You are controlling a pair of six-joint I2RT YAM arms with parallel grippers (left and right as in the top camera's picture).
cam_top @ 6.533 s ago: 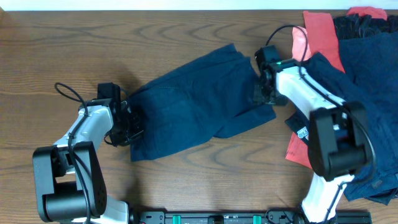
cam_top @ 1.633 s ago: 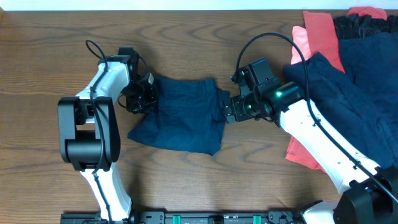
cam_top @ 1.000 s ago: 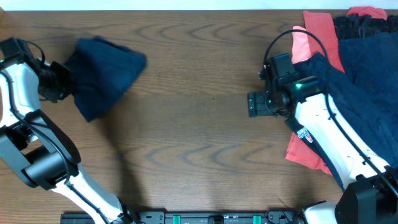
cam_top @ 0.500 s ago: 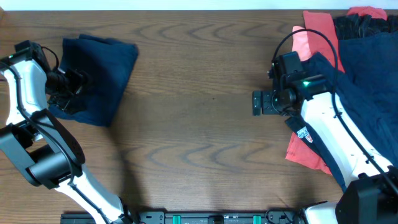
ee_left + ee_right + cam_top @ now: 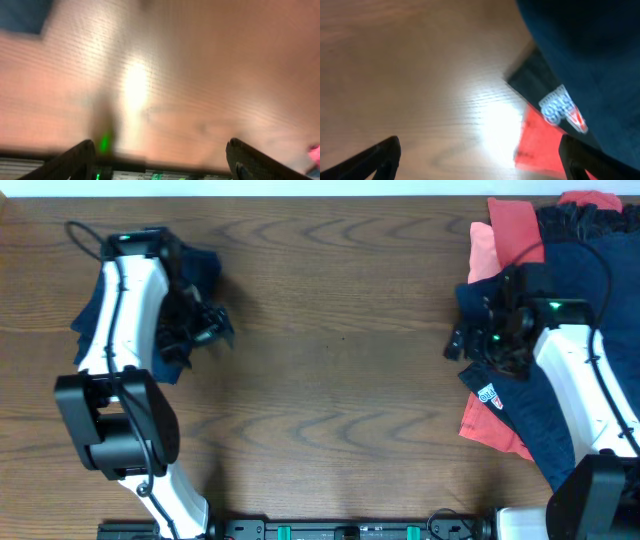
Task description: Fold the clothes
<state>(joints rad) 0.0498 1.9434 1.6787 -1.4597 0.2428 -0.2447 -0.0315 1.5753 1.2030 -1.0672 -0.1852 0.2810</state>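
**One navy piece parked upper left; heap at right waiting.**

We are logging the folded navy garment (image 5: 200,268) in the upper left of the overhead frame, partly under the left arm, compact though ragged at its lower edge. The left gripper (image 5: 210,328) is hanging just beside its right side; in the wrist view its fingers (image 5: 82,157) are standing wide apart over bare table (image 5: 330,360), holding nothing. Moving right, the right gripper (image 5: 462,342) is hovering at the near edge of the unfolded pile (image 5: 590,290): navy on top, a red piece (image 5: 515,225) and a black piece (image 5: 575,220) behind it, and a dark corner with a printed label (image 5: 560,107) and a red corner below. Its jaws are also spread and empty. We are judging one garment done, with several left.
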